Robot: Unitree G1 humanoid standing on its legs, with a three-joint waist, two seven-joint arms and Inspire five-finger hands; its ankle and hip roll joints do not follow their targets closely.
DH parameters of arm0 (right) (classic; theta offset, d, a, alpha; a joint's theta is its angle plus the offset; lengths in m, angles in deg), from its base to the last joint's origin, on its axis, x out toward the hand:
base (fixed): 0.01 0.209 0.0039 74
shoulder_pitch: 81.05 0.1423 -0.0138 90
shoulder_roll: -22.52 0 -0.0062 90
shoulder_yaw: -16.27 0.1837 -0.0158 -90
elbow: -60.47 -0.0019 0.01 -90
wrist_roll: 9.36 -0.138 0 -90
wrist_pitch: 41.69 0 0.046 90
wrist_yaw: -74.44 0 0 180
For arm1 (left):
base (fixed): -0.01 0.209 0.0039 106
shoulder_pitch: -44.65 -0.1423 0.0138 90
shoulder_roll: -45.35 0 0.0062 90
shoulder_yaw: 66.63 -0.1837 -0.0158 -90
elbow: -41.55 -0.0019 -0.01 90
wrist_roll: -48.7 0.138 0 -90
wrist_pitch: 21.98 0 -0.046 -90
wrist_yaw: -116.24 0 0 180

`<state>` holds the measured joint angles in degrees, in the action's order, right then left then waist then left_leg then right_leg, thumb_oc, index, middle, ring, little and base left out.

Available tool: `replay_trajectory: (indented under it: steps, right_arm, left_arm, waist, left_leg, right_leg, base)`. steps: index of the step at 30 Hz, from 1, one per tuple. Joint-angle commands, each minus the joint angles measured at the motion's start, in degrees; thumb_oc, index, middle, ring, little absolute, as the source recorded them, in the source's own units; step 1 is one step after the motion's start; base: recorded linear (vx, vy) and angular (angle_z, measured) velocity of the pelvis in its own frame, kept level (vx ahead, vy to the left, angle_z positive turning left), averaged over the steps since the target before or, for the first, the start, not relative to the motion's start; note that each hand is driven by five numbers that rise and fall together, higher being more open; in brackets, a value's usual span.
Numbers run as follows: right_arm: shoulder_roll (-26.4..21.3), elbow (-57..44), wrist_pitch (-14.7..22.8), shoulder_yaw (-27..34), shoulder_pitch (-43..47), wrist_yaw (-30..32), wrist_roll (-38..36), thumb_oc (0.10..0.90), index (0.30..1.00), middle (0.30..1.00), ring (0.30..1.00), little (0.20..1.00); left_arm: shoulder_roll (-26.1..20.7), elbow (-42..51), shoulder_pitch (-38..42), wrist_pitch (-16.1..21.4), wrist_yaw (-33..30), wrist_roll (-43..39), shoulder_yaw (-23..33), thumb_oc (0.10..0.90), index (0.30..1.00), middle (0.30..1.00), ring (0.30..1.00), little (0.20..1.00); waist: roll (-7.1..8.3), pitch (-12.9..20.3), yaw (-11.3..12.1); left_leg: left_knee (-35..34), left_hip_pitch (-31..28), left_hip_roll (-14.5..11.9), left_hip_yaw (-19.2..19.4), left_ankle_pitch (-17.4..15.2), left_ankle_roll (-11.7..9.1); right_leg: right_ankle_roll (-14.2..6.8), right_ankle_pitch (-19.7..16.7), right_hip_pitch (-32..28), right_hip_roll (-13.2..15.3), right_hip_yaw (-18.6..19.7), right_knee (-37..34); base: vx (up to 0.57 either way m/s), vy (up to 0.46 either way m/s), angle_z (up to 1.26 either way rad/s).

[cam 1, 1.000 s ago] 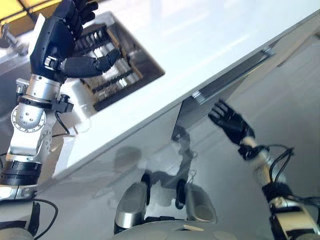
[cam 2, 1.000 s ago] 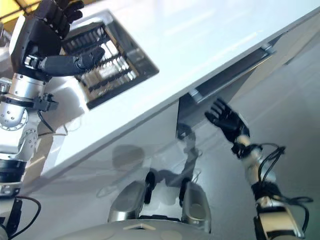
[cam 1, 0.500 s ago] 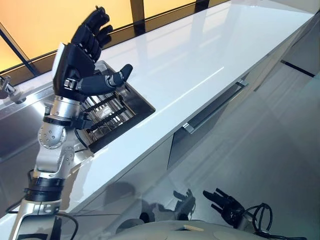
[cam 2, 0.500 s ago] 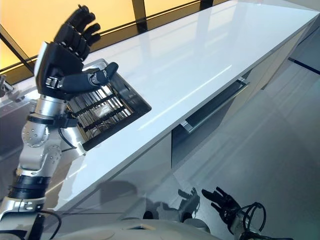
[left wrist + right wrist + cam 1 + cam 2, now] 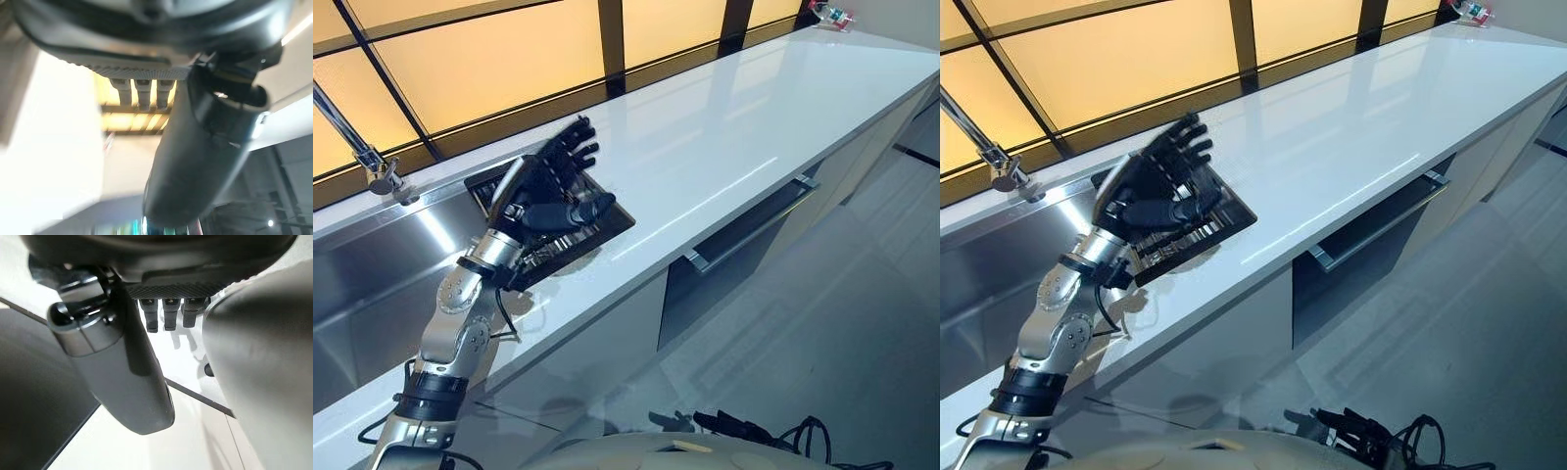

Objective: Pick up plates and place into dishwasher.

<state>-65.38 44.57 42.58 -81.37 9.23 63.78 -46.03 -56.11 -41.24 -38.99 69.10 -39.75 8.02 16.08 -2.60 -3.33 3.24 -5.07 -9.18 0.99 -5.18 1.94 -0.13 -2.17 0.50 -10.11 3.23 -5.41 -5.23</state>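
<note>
My left hand [image 5: 543,186] hangs over the rack [image 5: 1197,233], which sits on the counter [image 5: 724,127] just right of the sink [image 5: 372,284]. Tap [image 5: 372,166] behind sink. Drawer [image 5: 744,235] under counter edge, further right. Right hand [image 5: 1356,431] low nr floor.

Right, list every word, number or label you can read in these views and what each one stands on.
None can be read.
The small colourful object at the far end of the countertop: too small to tell any print.
The dish rack under the left hand, the drawer handle and the faucet: no lettering visible.
</note>
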Motion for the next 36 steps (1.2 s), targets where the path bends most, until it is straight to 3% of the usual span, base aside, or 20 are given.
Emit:
replay_trajectory:
  steps: [1,2,5,7,13,18,19,23,26,28,29,33,36]
  right_arm:
    - [0.05,1.59,-0.56,-0.27,3.99,-1.28,1.16,0.8,0.9,0.9,0.9,0.9]
    - [-0.24,2.02,-0.87,-0.38,4.49,-1.25,1.51,0.8,0.9,0.9,0.9,0.9]
    - [-0.76,2.61,-1.89,-1.5,5.4,-1.41,2.13,0.8,0.9,0.9,0.9,0.9]
    - [-0.91,3.52,-1.78,-1.42,5.63,-1.9,3.42,0.8,0.9,0.9,0.9,0.9]
    - [-1.0,5.85,-2.38,-1.4,5.85,-2.49,5.04,0.8,0.9,0.9,0.9,0.9]
    - [-0.48,6.15,-3.32,-0.85,5.53,-2.32,5.39,0.8,0.9,0.9,0.9,0.9]
    - [-0.18,6.0,-3.47,-0.7,5.25,-2.39,5.8,0.8,0.9,0.9,0.9,0.9]
    - [0.6,5.6,-3.9,-0.66,5.05,-2.13,6.11,0.8,0.9,0.9,0.9,0.9]
    - [1.81,5.26,-4.11,-1.2,5.07,-1.33,5.58,0.8,0.9,0.9,0.9,0.9]
    - [2.08,5.06,-4.31,-1.26,5.15,-1.01,5.37,0.8,0.9,0.9,0.9,0.9]
    - [2.81,5.03,-4.26,-1.33,5.19,-0.34,4.89,0.8,0.9,0.9,0.9,0.9]
    - [3.3,5.59,-3.66,-0.93,5.14,0.17,4.6,0.8,0.9,0.9,0.9,0.9]
    - [2.94,6.16,-3.14,-0.19,4.66,-0.21,5.47,0.8,0.9,0.9,0.9,0.9]
  left_arm:
    - [1.48,2.94,2.8,-10.42,13.29,-8.31,-6.15,0.8,0.9,0.9,0.9,0.9]
    - [2.43,1.55,2.71,-16.9,17.92,-10.04,-9.67,0.8,0.9,0.9,0.9,0.9]
    - [4.47,-3.89,3.13,-22.99,20.81,-13.06,-18.73,0.8,0.9,0.9,0.9,0.9]
    - [6.64,-9.95,3.63,-23.7,22.99,-13.1,-21.98,0.8,0.9,0.9,0.9,0.9]
    - [12.56,-28.23,2.24,-21.07,27.19,-8.73,-26.88,0.8,0.9,0.9,0.9,0.9]
    - [15.39,-40.88,0.01,-18.78,24.38,-6.16,-26.38,0.8,0.9,0.9,0.9,0.9]
    - [16.86,-47.23,-0.83,-16.35,24.43,-3.22,-24.88,0.8,0.9,0.9,0.9,0.9]
    - [18.38,-58.24,-1.46,-13.48,16.84,0.69,-21.64,0.8,0.9,0.9,0.9,0.9]
    - [18.85,-74.84,-0.06,-5.48,1.64,10.29,-15.91,0.8,0.9,0.9,0.9,0.9]
    - [18.68,-77.21,0.08,-4.41,-2.84,13.05,-14.45,0.8,0.9,0.9,0.9,0.9]
    - [18.32,-80.66,0.03,-2.3,-11.72,18.99,-11.68,0.8,0.9,0.9,0.9,0.9]
    - [17.76,-83.93,-1.28,0.16,-19.33,25.98,-9.66,0.8,0.9,0.9,0.9,0.9]
    - [16.97,-84.69,-3.4,1.02,-21.04,28.73,-8.18,0.8,0.9,0.9,0.9,0.9]
  waist:
    - [0.49,0.99,-0.42]
    - [0.32,1.02,-0.83]
    - [0.08,1.21,-2.32]
    - [0.1,1.37,-3.21]
    - [0.78,1.37,-4.59]
    - [1.41,1.15,-4.56]
    - [1.63,1.12,-4.52]
    - [2.16,1.16,-4.32]
    - [2.91,1.27,-4.13]
    - [3.04,1.28,-4.11]
    - [3.26,1.41,-3.8]
    - [3.3,1.4,-3.24]
    - [3.14,1.24,-2.48]
  left_leg:
    - [0.07,3.8,2.2,1.14,-0.39,1.99]
    - [0.07,3.71,2.21,1.34,-0.49,2.09]
    - [0.07,3.36,2.26,2.21,-0.8,2.38]
    - [0.07,3.16,2.22,3.08,-1.09,2.58]
    - [0.07,3.13,2.07,4.6,-1.63,2.88]
    - [0.07,3.24,2.06,4.89,-1.75,3.03]
    - [0.07,3.24,2.12,4.86,-1.82,3.09]
    - [0.07,3.39,2.14,4.74,-1.79,3.19]
    - [0.07,3.43,2.16,4.72,-1.66,3.33]
    - [0.07,3.37,2.15,4.71,-1.64,3.29]
    - [0.07,3.36,2.16,4.64,-1.55,3.26]
    - [0.07,3.28,2.19,4.33,-1.51,3.11]
    - [0.07,3.24,2.35,3.84,-1.44,2.96]
  right_leg:
    - [0.5,-4.45,4.3,-2.69,1.23,0.23]
    - [0.33,-4.51,4.34,-2.74,1.46,0.23]
    - [-0.12,-4.77,4.47,-2.9,2.44,0.23]
    - [-0.25,-4.85,4.59,-3.0,3.05,0.23]
    - [-0.34,-5.19,5.2,-3.31,4.37,0.23]
    - [-0.39,-5.3,5.4,-3.34,4.43,0.23]
    - [-0.41,-5.3,5.42,-3.33,4.34,0.23]
    - [-0.42,-5.31,5.54,-3.28,4.09,0.23]
    - [-0.3,-4.91,5.33,-3.17,3.56,0.23]
    - [-0.28,-4.77,5.22,-3.16,3.44,0.23]
    - [-0.23,-4.56,5.06,-3.08,3.15,0.23]
    - [-0.2,-4.24,4.81,-2.98,2.7,0.23]
    - [-0.24,-3.94,4.56,-2.84,2.1,0.23]
  base:
    - [0.0,0.0,0.0]
    - [0.0,0.0,0.0]
    - [0.02,0.007,-0.03]
    - [0.04,0.007,-0.05]
    - [0.02,-0.004,-0.17]
    - [0.01,-0.008,-0.12]
    - [0.0,0.0,0.0]
    - [0.0,0.0,0.0]
    - [0.04,-0.004,0.03]
    - [0.04,0.0,-0.05]
    - [0.04,0.002,-0.04]
    - [0.02,0.003,0.01]
    - [0.02,0.017,0.07]
